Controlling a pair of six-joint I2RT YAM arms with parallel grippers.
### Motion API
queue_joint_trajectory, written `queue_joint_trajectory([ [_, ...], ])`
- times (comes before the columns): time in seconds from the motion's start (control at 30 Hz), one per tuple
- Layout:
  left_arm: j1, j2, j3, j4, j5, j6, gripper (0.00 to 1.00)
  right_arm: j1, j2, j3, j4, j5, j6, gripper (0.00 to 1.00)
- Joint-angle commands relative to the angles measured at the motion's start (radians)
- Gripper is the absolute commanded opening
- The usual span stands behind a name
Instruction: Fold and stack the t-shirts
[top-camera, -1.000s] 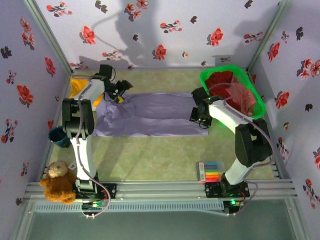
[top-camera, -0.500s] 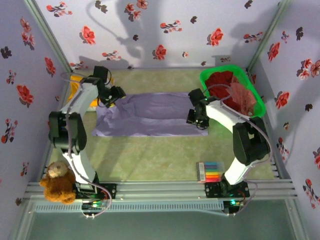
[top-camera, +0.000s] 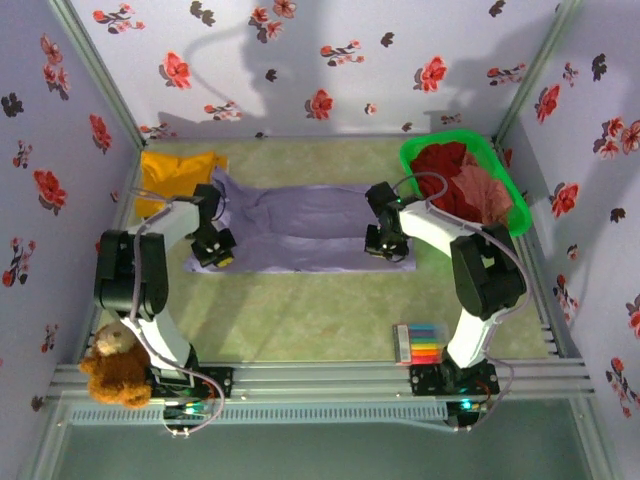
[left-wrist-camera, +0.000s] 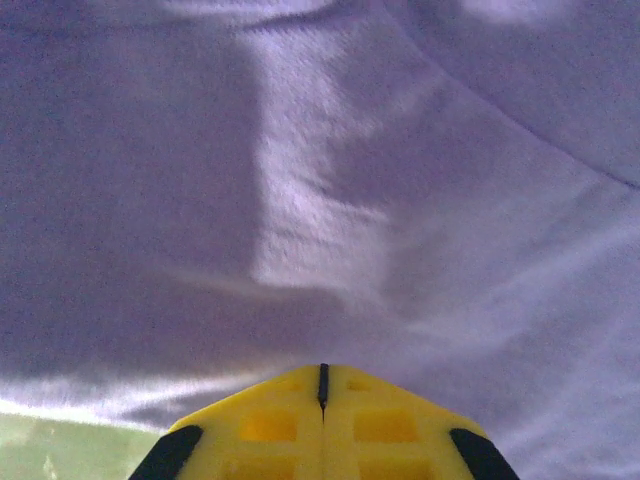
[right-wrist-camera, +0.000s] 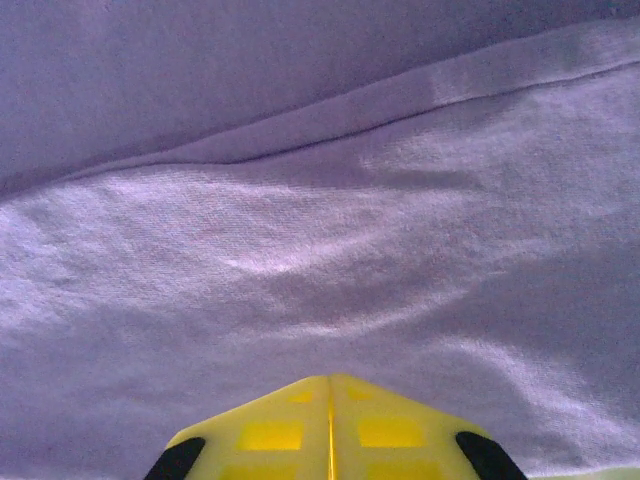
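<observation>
We saw the green table (top-camera: 300, 310) first, and on it the lavender t-shirt (top-camera: 300, 228), spread flat across the middle between the two arms. At the back right stood the green basket (top-camera: 450, 139), which held the dark red t-shirt (top-camera: 440, 165) and the salmon t-shirt (top-camera: 487, 195). The mustard t-shirt (top-camera: 175, 172) lay roughly folded in the back left corner, just beside the lavender one. A teddy bear (top-camera: 113, 365) sat at the near left and a box of markers (top-camera: 420, 344) at the near right. The left gripper (top-camera: 213, 250) was down on the lavender shirt's near left edge, its yellow fingers (left-wrist-camera: 270, 425) pressed together on the cloth. The right gripper (top-camera: 383, 243) was clamped likewise near the shirt's near right edge.
</observation>
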Motion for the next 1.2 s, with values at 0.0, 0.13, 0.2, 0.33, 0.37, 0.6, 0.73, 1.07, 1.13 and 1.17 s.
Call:
queue_joint_trajectory([
  [0.0,0.001,0.037,-0.015,0.006,-0.039,-0.012,0.00,0.005,0.016,-0.037,0.003,-0.001,0.001,0.06],
  [0.13,-0.002,0.012,-0.068,-0.003,-0.037,-0.028,0.00,0.005,-0.014,-0.101,0.005,0.010,0.027,0.05],
  [0.2,-0.002,-0.014,-0.103,-0.011,-0.027,-0.036,0.00,0.005,-0.047,-0.152,0.021,0.018,0.039,0.04],
  [0.33,-0.009,-0.077,-0.186,-0.016,-0.024,-0.062,0.00,0.005,-0.094,-0.224,0.024,0.003,0.056,0.03],
  [0.37,-0.012,-0.097,-0.207,-0.023,-0.024,-0.071,0.00,0.005,-0.105,-0.243,0.023,-0.006,0.063,0.03],
  [0.6,-0.019,-0.319,-0.347,-0.112,-0.034,-0.114,0.00,0.006,-0.312,-0.352,-0.048,0.001,0.109,0.03],
  [0.73,-0.017,-0.372,-0.286,-0.174,-0.027,-0.102,0.00,0.006,-0.384,-0.328,-0.083,-0.018,0.101,0.04],
  [1.07,0.007,-0.176,-0.024,-0.184,0.000,-0.017,0.00,-0.032,-0.141,-0.155,0.022,-0.051,0.050,0.03],
  [1.13,0.036,-0.139,-0.001,-0.206,0.037,0.025,0.00,-0.044,-0.109,-0.152,0.024,-0.034,0.055,0.03],
  [1.17,0.050,-0.125,0.000,-0.214,0.054,0.039,0.00,-0.046,-0.106,-0.158,0.023,-0.036,0.057,0.03],
])
